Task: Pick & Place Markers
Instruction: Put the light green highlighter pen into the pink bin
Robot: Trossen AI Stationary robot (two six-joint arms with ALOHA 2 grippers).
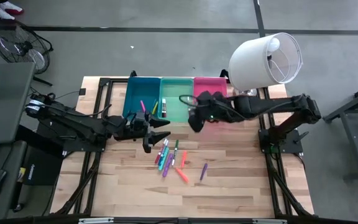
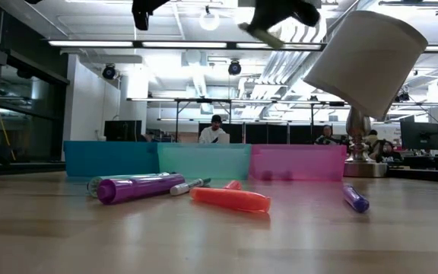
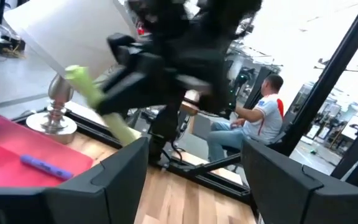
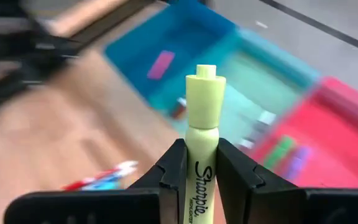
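Several markers (image 1: 173, 158) in pink, purple, green, teal and orange lie flat on the wood in front of the bins; the low view shows a purple marker (image 2: 139, 188) and an orange marker (image 2: 230, 199) close up. My right gripper (image 1: 195, 120) hangs in the air over the near edge of the mint green bin (image 1: 176, 99), shut on a yellow-green marker (image 4: 202, 118). My left gripper (image 1: 159, 134) is open above the table, left of the pile, touching nothing. A few markers lie in the blue bin (image 1: 143, 99) and the pink bin (image 1: 210, 90). My right gripper pinches the yellow-green marker's barrel (image 4: 202, 163) between its two fingers (image 4: 173, 168). The capped end (image 4: 202, 87) sticks out past the fingertips. The marker is lifted clear of the table, and in the left wrist view the yellow-green marker (image 3: 98, 102) slants downward.
A white-shaded lamp (image 1: 266, 59) stands on the table's far right corner beside the pink bin. A purple marker (image 3: 45, 165) lies in the pink bin. Bare wood lies near and to the right of the pile. People sit at desks in the room behind.
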